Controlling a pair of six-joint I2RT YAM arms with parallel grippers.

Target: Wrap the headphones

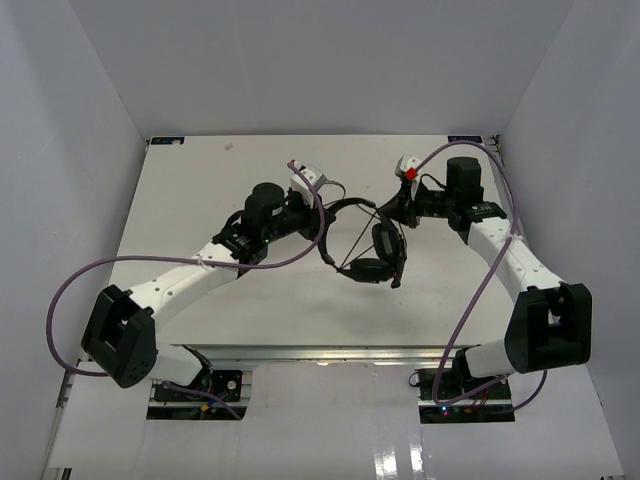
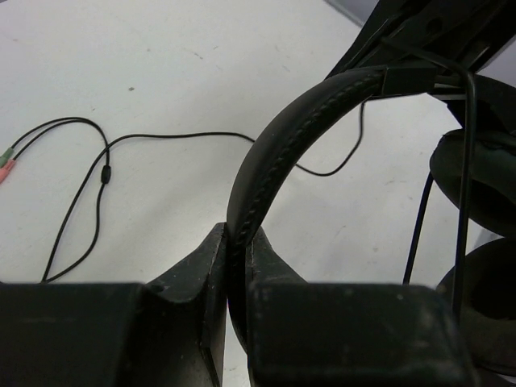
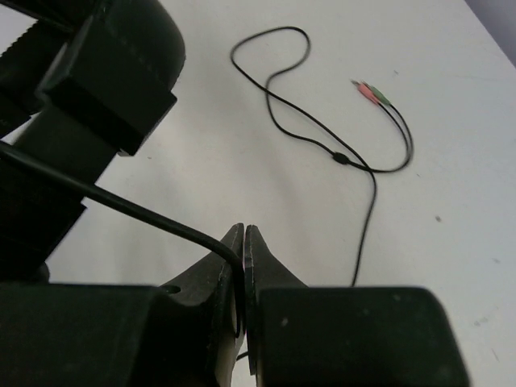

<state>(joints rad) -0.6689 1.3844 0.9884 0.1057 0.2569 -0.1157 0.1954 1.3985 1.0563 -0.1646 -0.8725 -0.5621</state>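
Nearest in the overhead view are the two arm bases (image 1: 190, 385), bolted at the near edge of the white surface (image 1: 180, 200). Both arms reach in to its middle, where the headphones (image 1: 372, 268) sit between the left hand (image 1: 325, 203) and the right hand (image 1: 395, 212). Plain walls (image 1: 80, 120) close off the left, right and far sides, and purple cables (image 1: 70, 290) loop off each arm. Bare surface lies open to the left, the right and beyond the headset.

From the left wrist, the left hand (image 2: 238, 242) is clamped tight on the stitched headband (image 2: 298, 121), which rises out of the jaws and arcs right to the ear cups (image 2: 484, 185). The thin cord (image 2: 177, 135) lies slack across the surface beyond. It ends in pink and green plugs (image 2: 6, 161) at the frame's left edge.

From the right wrist, the right hand (image 3: 243, 235) is pinched closed on the cord (image 3: 121, 201), which curves up and left across a dark, blurred bulk I cannot make out. Past the fingertips more cord loops loosely on the surface, and the plugs (image 3: 371, 93) lie well apart from anything else.
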